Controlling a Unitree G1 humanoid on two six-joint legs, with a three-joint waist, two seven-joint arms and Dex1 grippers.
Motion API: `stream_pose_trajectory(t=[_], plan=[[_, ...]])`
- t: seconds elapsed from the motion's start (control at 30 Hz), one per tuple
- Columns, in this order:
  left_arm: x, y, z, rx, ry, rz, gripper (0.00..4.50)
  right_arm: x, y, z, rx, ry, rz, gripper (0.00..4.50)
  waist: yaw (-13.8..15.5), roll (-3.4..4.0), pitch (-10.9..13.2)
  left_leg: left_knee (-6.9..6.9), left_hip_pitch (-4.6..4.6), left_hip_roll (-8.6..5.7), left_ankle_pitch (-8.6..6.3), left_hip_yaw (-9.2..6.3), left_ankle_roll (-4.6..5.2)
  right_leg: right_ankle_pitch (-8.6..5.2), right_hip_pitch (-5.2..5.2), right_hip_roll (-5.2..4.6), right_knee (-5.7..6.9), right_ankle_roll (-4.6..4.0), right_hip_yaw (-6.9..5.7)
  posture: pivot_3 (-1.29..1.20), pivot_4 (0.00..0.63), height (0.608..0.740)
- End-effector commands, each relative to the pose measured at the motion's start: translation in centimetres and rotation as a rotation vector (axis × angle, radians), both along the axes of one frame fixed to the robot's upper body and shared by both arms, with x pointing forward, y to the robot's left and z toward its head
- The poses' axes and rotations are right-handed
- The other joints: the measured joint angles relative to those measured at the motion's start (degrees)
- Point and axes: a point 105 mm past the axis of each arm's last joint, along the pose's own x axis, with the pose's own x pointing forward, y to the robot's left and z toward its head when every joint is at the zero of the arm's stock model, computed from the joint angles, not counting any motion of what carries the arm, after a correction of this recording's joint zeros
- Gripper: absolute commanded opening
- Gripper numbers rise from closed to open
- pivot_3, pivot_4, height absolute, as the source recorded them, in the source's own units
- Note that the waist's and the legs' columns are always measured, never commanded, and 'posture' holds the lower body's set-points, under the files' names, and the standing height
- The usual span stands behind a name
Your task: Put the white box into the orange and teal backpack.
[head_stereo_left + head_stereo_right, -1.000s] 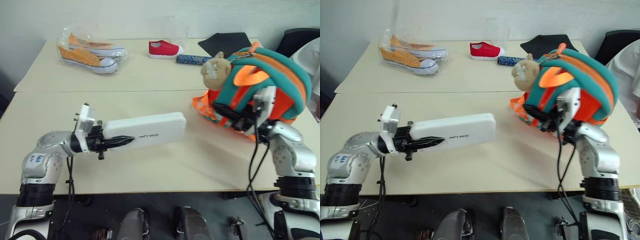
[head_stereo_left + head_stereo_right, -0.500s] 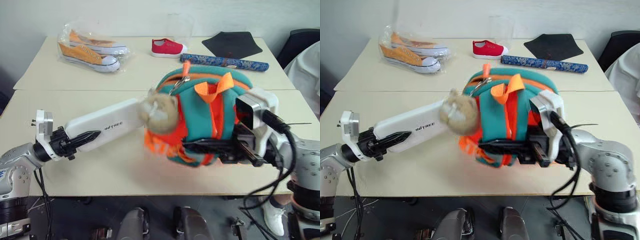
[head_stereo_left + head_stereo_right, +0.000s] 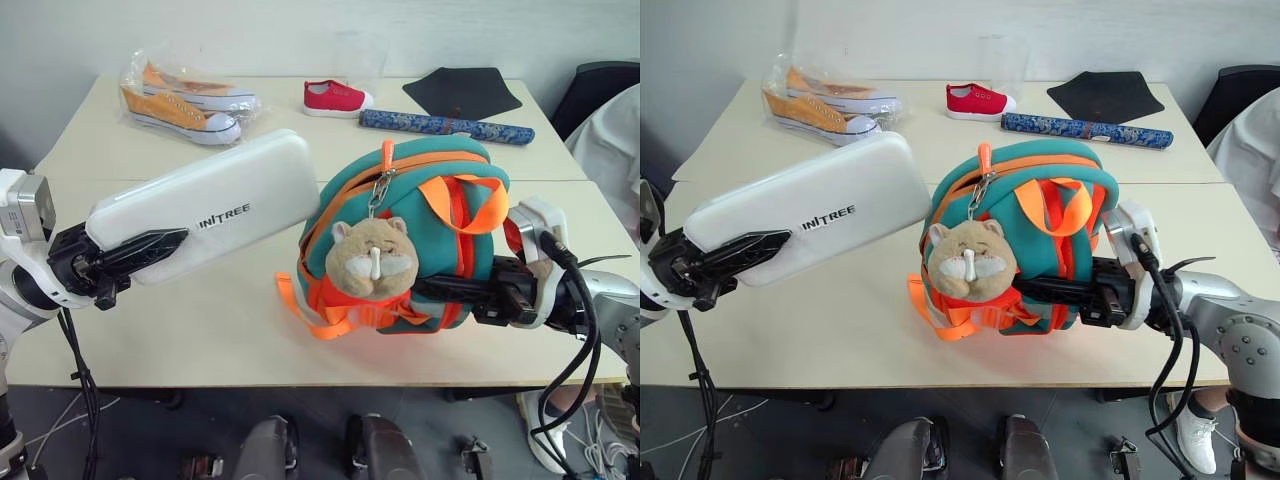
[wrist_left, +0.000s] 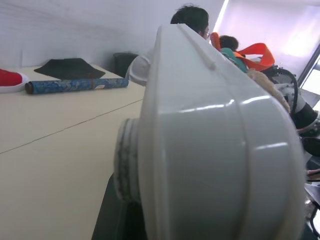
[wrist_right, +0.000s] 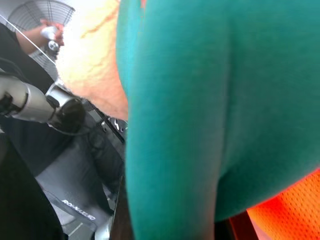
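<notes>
My left gripper point(image 3: 150, 248) is shut on one end of the white box point(image 3: 215, 205), a long white case with dark lettering. The box is raised over the table's left half, its far end almost touching the orange and teal backpack point(image 3: 420, 200). The same box looms close in the left wrist view point(image 4: 215, 150). The backpack stands upright in the middle, its beige plush cat charm point(image 3: 372, 257) facing me. My right gripper point(image 3: 440, 290) comes in from the right, shut on the backpack's lower part. Teal fabric point(image 5: 200, 100) lies right in front of the right wrist camera.
At the back of the far table point(image 3: 280, 150) lie bagged orange sneakers point(image 3: 180, 100), a red shoe point(image 3: 335, 97), a blue patterned roll point(image 3: 440, 125) and a flat black mat point(image 3: 462, 90). A person in white point(image 3: 610, 130) sits at the right edge beside a dark chair point(image 3: 600, 75).
The right gripper has pulled the backpack from the far right to the middle and turned it, charm now facing me. The left gripper has lifted the box and drawn it back.
</notes>
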Motion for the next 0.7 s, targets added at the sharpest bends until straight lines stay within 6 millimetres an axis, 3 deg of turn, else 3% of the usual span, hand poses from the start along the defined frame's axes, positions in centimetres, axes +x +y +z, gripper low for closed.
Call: stream_pose_trajectory(t=[0.03,0.27,0.43,0.53,0.7], plan=[[-1.0,-1.9,1.5,0.039,-0.063,-0.114,1.21,-0.1,0.1,0.7,0.016,-0.048,0.011,0.02,0.42,0.0,0.0,0.02,0.0,0.0,0.02,-0.01,-0.01,0.0,0.0,0.0,0.03,0.0,0.01,0.0,0.15,0.74],[-0.4,-2.4,0.4,0.147,-0.049,-0.17,1.21,0.0,0.3,0.4,0.012,-0.051,0.0,0.02,1.18,0.04,0.02,-0.11,0.0,-0.01,0.02,0.03,-0.05,-0.01,-0.1,0.0,0.01,-0.03,0.03,0.0,0.15,0.74],[3.7,-3.3,-2.1,0.387,-0.163,-0.036,1.21,-0.1,0.3,0.5,0.012,-0.051,-0.002,0.02,1.59,0.03,0.02,-0.09,-0.01,-0.02,0.01,0.04,-0.04,-0.02,-0.08,0.01,-0.01,-0.03,0.01,0.0,0.15,0.74],[5.6,-5.3,-2.0,0.371,-0.156,0.0,1.21,-0.5,0.3,0.6,0.01,-0.048,0.01,0.02,2.1,0.03,0.02,-0.04,-0.02,-0.03,0.02,0.04,0.02,0.01,-0.04,0.0,-0.04,0.02,0.02,0.0,0.15,0.74],[5.4,-12.5,-2.0,0.375,-0.167,-0.217,1.21,-1.1,0.6,0.6,0.012,-0.035,0.034,0.02,3.02,0.03,0.02,0.01,-0.03,-0.03,0.03,0.03,0.15,0.04,0.0,-0.01,-0.03,0.07,0.02,0.0,0.15,0.74]])
